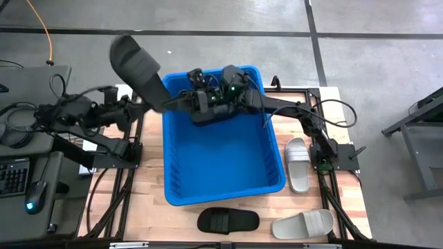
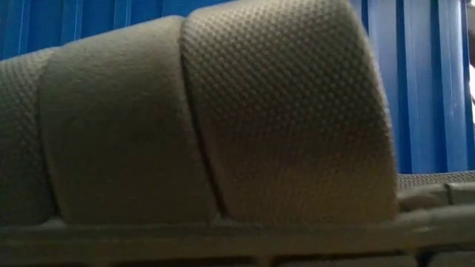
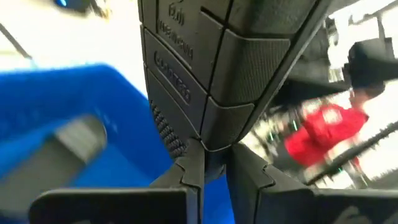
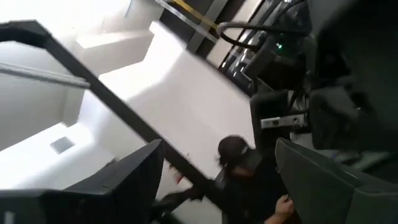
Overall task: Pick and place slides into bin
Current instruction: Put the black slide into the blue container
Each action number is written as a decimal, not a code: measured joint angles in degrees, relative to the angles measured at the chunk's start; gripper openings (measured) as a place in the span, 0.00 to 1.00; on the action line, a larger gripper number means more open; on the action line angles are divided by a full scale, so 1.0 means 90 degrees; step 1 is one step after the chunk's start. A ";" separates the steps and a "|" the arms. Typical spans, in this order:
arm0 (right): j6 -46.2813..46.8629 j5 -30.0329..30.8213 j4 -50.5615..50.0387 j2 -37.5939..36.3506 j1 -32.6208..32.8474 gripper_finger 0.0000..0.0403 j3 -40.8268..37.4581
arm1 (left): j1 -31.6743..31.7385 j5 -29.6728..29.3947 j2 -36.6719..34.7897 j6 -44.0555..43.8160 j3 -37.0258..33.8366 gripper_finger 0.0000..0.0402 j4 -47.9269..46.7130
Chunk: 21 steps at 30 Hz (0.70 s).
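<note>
Keyboard: lower left of the high view.
Mouse: just right of the keyboard.
Orange cable: upper left.

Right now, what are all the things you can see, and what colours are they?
bin: one, bright blue, middle of the wooden table.
black slide held up: one, beyond the bin's far-left corner, pinched by the left gripper.
black slide on table: one, by the bin's near wall.
grey slides: two; one right of the bin, one at the near-right corner.
keyboard and mouse: dark, far left.
person: in the room, right wrist view.
left gripper: shut on the black slide.
right gripper: open, over the bin's far end.
</note>
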 joint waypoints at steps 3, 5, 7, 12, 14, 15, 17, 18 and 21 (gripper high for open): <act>0.0090 -0.0504 0.0031 -0.0003 -0.0120 0.73 -0.0002 | -0.0005 0.0730 -0.0009 -0.0443 -0.0007 0.07 -0.0605; -0.0070 -0.0907 0.0029 -0.0051 -0.0169 0.72 -0.0002 | -0.0005 0.1185 -0.0005 -0.0763 -0.0009 0.07 -0.0856; -0.0237 -0.1355 0.0017 -0.0140 -0.0210 0.70 -0.0005 | -0.0005 0.1543 -0.0048 -0.0932 -0.0009 0.07 -0.0962; -0.0473 -0.2250 -0.0001 -0.0350 -0.0380 0.67 -0.0001 | -0.0005 0.2514 -0.0232 -0.1146 -0.0007 0.07 -0.1131; -0.0599 -0.2388 -0.0002 -0.0405 -0.0455 0.66 0.0000 | -0.0005 0.2890 -0.0258 -0.1158 -0.0007 0.07 -0.1152; -0.0565 -0.2429 -0.0116 -0.0433 -0.0504 0.65 0.0000 | -0.0005 0.3086 -0.0292 -0.1156 -0.0007 0.07 -0.1165; -0.0516 -0.2438 -0.0357 -0.0458 -0.0597 0.65 0.0002 | -0.0005 0.3544 -0.0312 -0.1183 -0.0007 0.07 -0.1169; -0.0458 -0.2444 -0.0518 -0.0459 -0.0649 0.65 0.0002 | -0.0005 0.3753 -0.0324 -0.1188 -0.0007 0.07 -0.1169; -0.0437 -0.2505 -0.1276 -0.0444 -0.0807 0.65 0.0000 | -0.0005 0.4015 -0.0338 -0.1199 -0.0007 0.07 -0.1133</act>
